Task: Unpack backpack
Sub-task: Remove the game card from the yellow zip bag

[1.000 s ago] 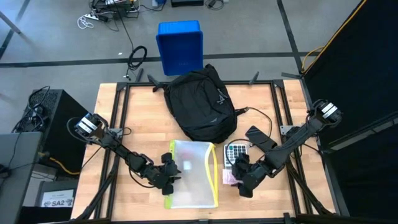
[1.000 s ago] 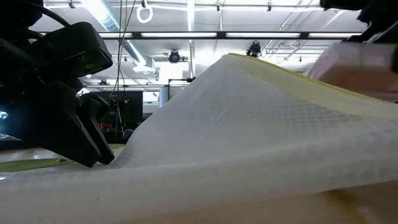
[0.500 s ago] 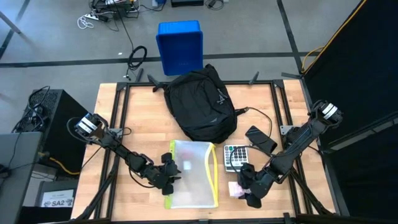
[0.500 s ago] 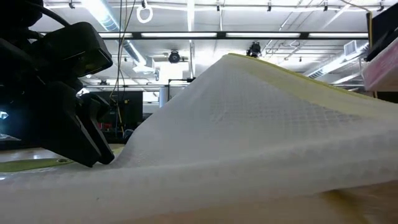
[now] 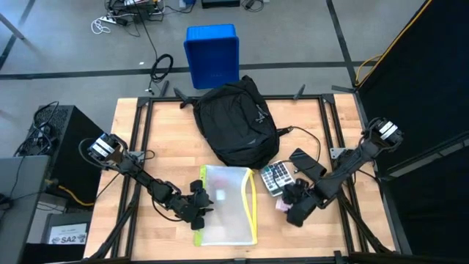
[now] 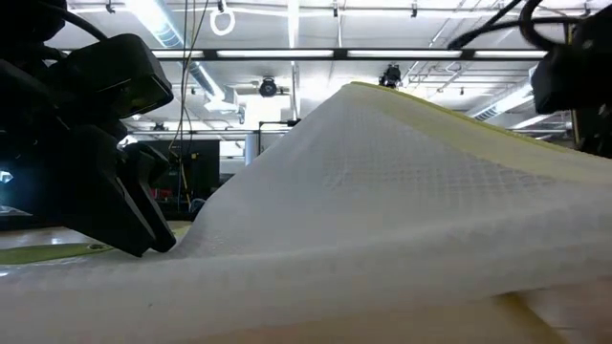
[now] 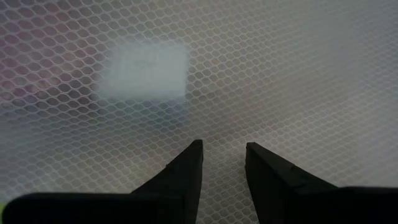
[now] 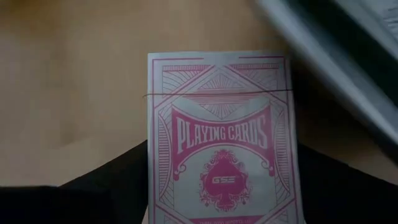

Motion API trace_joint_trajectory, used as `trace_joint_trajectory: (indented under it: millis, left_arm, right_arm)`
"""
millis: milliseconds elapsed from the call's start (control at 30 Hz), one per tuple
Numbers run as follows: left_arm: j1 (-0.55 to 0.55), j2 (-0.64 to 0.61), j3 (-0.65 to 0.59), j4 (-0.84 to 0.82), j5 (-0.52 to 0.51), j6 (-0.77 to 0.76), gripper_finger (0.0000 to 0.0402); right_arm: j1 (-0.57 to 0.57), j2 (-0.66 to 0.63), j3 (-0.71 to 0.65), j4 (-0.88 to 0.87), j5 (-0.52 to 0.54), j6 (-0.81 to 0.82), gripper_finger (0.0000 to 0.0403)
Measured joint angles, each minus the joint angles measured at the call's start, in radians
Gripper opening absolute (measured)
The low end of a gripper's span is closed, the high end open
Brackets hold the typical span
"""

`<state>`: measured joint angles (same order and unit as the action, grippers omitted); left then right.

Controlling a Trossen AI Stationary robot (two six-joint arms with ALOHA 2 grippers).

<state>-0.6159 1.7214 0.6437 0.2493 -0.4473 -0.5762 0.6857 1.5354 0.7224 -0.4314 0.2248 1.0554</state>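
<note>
Risk, as I judge it: the right gripper (image 5: pixel 287 207) is carrying a pink card pack (image 8: pixel 224 143) low over the table (image 5: pixel 139 147), right beside the calculator (image 5: pixel 275 177) and a black phone (image 5: pixel 306 163); if it's swinging wide it could be nudging those, or the pack could be slipping out & dropping on edge. Right fingers are closed on the pack's lower part, per the wrist cam; arm is reaching in from the table's right side, elbow bent. Left gripper (image 5: pixel 198 202) is sitting at the mesh pouch (image 5: pixel 227 202), fingers (image 7: pixel 186 177) slightly apart w/ nothing between them, pressing on mesh; could be snagging it. Backpack (image 5: pixel 236 125) is lying at the table's far middle, in front of the blue bin (image 5: pixel 212 55).
</note>
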Motion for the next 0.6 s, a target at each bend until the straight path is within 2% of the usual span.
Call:
trace_joint_trajectory:
  millis: [200,433,533,600]
  left_arm:
    - [0.000,0.000,0.000,0.000,0.003,0.000,0.0096]
    - [0.001,-0.002,0.000,0.001,0.020,0.000,0.0093]
    - [0.001,-0.002,0.000,0.001,0.021,0.000,0.0089]
    - [0.000,-0.002,0.000,0.001,0.023,0.000,0.0086]
  right_arm:
    - [-0.047,-0.002,-0.003,-0.023,-0.074,0.006,0.0302]
    - [-0.062,-0.003,-0.001,-0.007,-0.272,0.053,0.0312]
    - [-0.055,-0.003,-0.002,0.003,-0.281,0.068,0.0316]
    - [-0.049,-0.002,-0.003,0.016,-0.250,0.053,0.0319]
